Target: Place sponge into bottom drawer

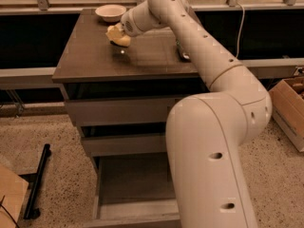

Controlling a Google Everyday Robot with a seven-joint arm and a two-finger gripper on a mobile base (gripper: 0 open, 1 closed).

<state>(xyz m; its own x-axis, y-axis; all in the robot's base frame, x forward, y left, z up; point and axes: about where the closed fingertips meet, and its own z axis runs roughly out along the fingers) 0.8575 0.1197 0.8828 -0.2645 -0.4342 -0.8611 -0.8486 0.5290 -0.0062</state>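
The pale yellow sponge [117, 37] hangs in my gripper [120, 31] a little above the dark cabinet top [95, 56], near its back middle, with a small shadow under it. The gripper is shut on the sponge, at the end of my white arm, which reaches in from the lower right. The bottom drawer [133, 179] is pulled open below the two closed drawers, and its bare grey-brown inside shows. My arm's large lower link covers the drawer's right part.
A white round bowl [110, 12] stands at the back of the top, just behind the sponge. A can [182, 52] shows partly behind my arm at the right. A cardboard box [290, 103] is on the floor at right, a black bar [36, 184] at left.
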